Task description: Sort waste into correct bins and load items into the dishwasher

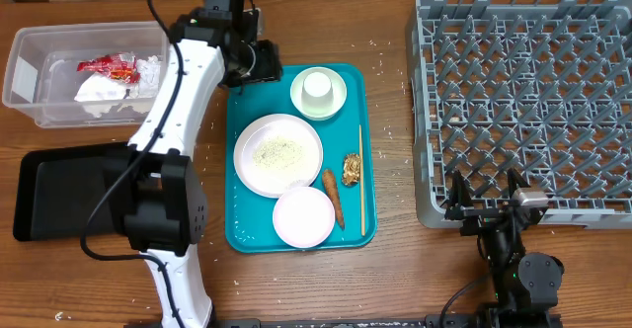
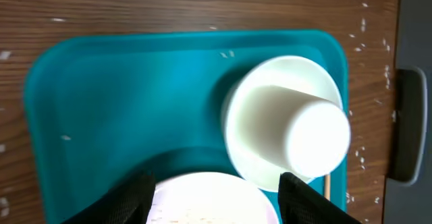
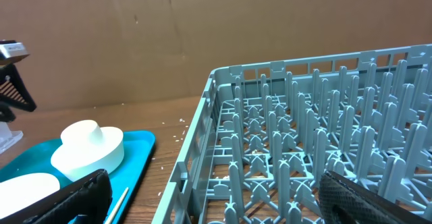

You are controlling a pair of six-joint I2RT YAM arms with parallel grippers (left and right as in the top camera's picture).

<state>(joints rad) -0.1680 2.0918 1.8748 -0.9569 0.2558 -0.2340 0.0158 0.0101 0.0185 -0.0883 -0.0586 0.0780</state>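
A teal tray holds an upside-down white cup on a small bowl, a plate with crumbs, a pink-white small plate, a carrot piece, a brown food scrap and a wooden stick. My left gripper is open and empty above the tray's far left corner; its view shows the cup and the plate between the fingers. My right gripper is open at the near edge of the grey dishwasher rack, which fills the right part of its view.
A clear bin at far left holds a red wrapper and white paper. A black bin lies at near left. Crumbs are scattered on the wooden table between tray and rack.
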